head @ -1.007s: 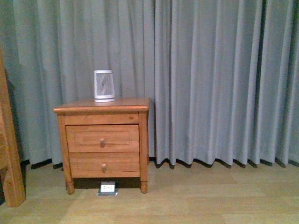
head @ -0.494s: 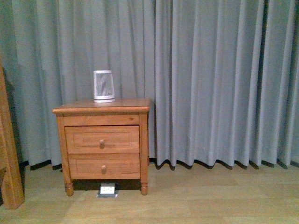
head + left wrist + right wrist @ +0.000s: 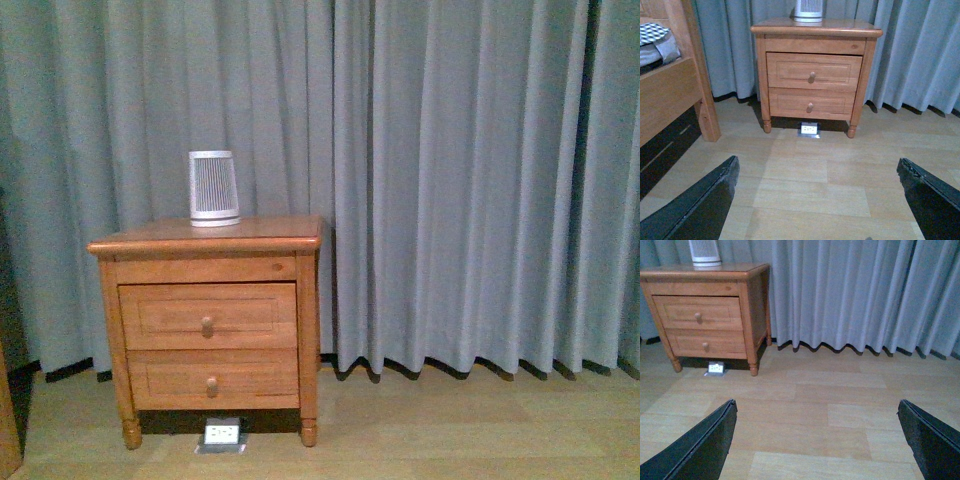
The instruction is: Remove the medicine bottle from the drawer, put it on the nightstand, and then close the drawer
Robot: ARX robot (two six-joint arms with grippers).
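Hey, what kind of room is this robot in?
Probably a bedroom. A wooden nightstand with two drawers stands beside a wooden bed frame with bedding on it, and floor-length grey curtains hang behind them.

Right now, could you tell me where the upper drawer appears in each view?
Front view: the drawer, shut, left of centre, just under the nightstand top.
Left wrist view: drawer, near the bed frame.
Right wrist view: drawer, beside the curtain.
Shared landmark: the ribbed device on top.
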